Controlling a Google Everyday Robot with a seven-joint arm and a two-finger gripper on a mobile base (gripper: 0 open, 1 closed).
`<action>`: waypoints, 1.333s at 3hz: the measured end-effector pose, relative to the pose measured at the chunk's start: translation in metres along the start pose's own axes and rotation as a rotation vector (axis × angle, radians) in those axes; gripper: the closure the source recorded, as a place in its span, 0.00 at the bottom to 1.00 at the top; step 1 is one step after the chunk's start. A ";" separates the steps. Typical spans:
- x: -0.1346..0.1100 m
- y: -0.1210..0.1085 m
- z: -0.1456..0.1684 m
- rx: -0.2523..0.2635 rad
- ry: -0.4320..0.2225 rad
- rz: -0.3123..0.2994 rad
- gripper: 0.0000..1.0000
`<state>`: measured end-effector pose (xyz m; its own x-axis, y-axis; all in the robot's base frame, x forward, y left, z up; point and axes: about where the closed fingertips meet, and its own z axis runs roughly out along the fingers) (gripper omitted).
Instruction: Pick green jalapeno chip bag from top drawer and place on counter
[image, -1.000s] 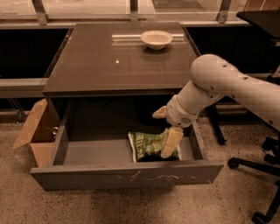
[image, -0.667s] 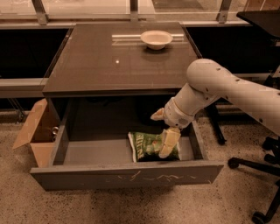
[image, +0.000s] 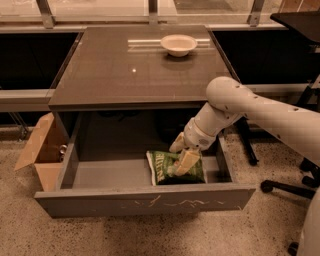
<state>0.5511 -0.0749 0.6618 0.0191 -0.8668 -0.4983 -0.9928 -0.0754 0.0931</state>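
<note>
- Two risks stand out to me; the end effector (image: 182, 154) hangs low inside the top drawer (image: 145, 200) with its fingers spread, one lying over the green jalapeno chip bag (image: 167, 170) and the other just behind the bag's far edge; if I close on only that thin crinkly edge, I judge the bag may slip out on the lift
- The bag lies flat on the drawer floor, toward the right and close behind the front panel; a finger pressing down could pin it rather than pinch it
- The near edge of the surface (image: 120, 70) overhangs the back of the drawer; on a straight lift the arm (image: 250, 107) could strike that edge, so I would draw outward first
- A white bowl (image: 178, 45) sits at the far side of the surface, well apart from where I would set the bag; a brown cardboard box (image: 37, 150) stands left of the drawer, out of the way; a chair base (image: 282, 182) sits on the floor at right, near the arm
</note>
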 end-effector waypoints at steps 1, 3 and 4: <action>0.007 -0.003 0.015 -0.030 -0.002 0.010 0.25; 0.023 -0.003 0.036 -0.075 -0.002 0.033 0.25; 0.019 -0.001 0.008 0.001 -0.016 0.018 0.48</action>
<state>0.5511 -0.0873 0.6457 -0.0009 -0.8601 -0.5101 -0.9931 -0.0592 0.1015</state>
